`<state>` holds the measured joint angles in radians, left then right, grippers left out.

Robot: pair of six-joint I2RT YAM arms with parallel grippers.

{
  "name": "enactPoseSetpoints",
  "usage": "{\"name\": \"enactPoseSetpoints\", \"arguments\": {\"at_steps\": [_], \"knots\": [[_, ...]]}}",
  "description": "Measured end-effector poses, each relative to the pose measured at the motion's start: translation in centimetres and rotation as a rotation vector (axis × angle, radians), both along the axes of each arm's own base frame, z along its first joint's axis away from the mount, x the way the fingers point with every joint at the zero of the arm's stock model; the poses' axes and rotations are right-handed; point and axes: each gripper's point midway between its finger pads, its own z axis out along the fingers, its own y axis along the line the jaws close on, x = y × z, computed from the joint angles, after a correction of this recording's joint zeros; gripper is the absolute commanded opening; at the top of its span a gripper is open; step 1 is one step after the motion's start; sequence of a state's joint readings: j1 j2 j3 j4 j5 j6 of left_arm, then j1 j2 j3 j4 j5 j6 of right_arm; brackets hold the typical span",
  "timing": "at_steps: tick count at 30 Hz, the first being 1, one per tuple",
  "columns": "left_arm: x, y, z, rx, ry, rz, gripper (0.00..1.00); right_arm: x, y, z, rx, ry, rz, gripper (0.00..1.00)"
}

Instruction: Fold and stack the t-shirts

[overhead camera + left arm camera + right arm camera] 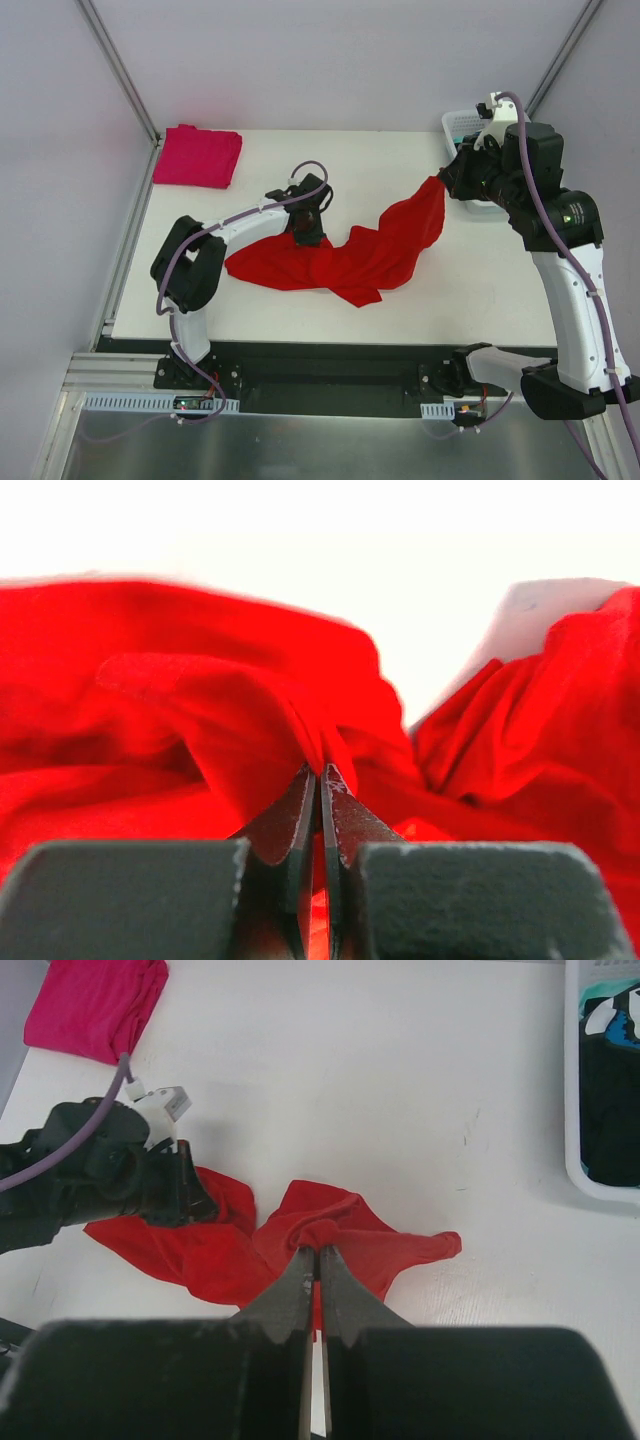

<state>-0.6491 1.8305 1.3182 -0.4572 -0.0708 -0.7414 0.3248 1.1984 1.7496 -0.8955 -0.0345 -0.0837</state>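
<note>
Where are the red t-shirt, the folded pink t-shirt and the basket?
red t-shirt (345,260), top external view, crumpled middle of the cloth.
pink t-shirt (198,156), top external view, centre of the folded square.
basket (571,1110), right wrist view, white left rim.

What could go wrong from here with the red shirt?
1. The left gripper and right gripper each pinch only a small bunch of the red shirt; pulling apart might slip one grip.
2. The shirt lies crumpled between them, so it may spread out twisted.
3. The right gripper appears close to the basket; a swing could knock it.
</note>
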Motion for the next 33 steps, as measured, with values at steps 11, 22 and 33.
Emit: {"name": "enactPoseSetpoints", "arguments": {"at_steps": [11, 22, 33], "knots": [[1.0, -1.7, -1.7, 0.005, 0.012, -0.033, 0.19, -1.2, -0.3, -0.1, 0.0, -0.007, 0.009, 0.01], [0.5, 0.3, 0.4, 0.04, -0.047, -0.01, 0.73, -1.3, 0.1, -1.0, 0.003, 0.018, 0.025, 0.01], [4.5, 1.5, 3.3, -0.002, -0.124, 0.2, 0.67, -1.3, 0.1, -1.5, -0.002, 0.031, 0.027, 0.01]]}}
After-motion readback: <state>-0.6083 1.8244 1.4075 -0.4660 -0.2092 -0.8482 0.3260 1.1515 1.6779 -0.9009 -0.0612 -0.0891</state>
